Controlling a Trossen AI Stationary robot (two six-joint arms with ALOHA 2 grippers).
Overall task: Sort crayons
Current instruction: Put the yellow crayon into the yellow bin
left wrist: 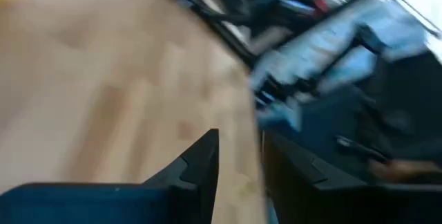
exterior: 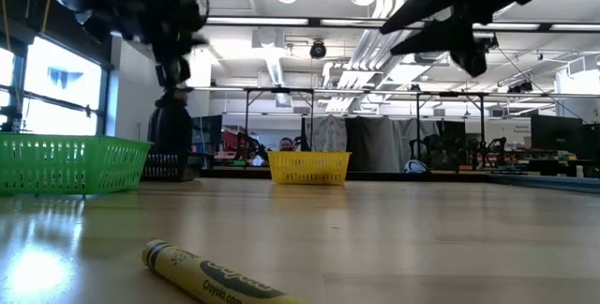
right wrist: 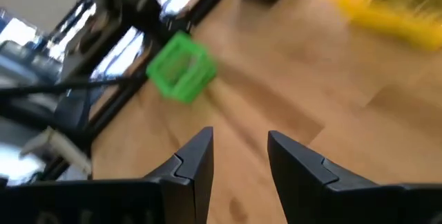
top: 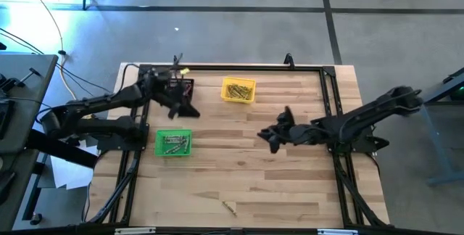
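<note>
Clearly the one loose crayon [top: 229, 207] is the piece still to sort — it lies alone on the bare wood near the front edge of the table [top: 290, 184], well apart from all three bins, and the low view shows it as a yellowish stick with a printed wrapper [exterior: 220, 281] lying flat on its side. Other crayons already sit in the green bin [top: 173, 143] and the yellow bin [top: 238, 90]; the black bin [top: 181, 88], beyond the green one, is partly hidden under the left arm, so its contents cannot be read.

The left gripper [top: 176, 108] hangs just beside the black bin, between it and the green bin; in its wrist view the two fingers [left wrist: 200, 158] stand a little apart with nothing between them. The right gripper [top: 270, 136] hovers over open table on the far side of the yellow bin from the green one, fingers [right wrist: 193, 162] spread and empty, well away from the loose crayon.

The likely trouble from here: a round, thin stick lying flat may roll when a fingertip touches one side first, and it is close enough to the table's front edge to go over. A descent that is off-line could press it down or flick it away rather than grip it. Its colour also looks dull in these views — a wrong bin is possible if it is judged in haste.
</note>
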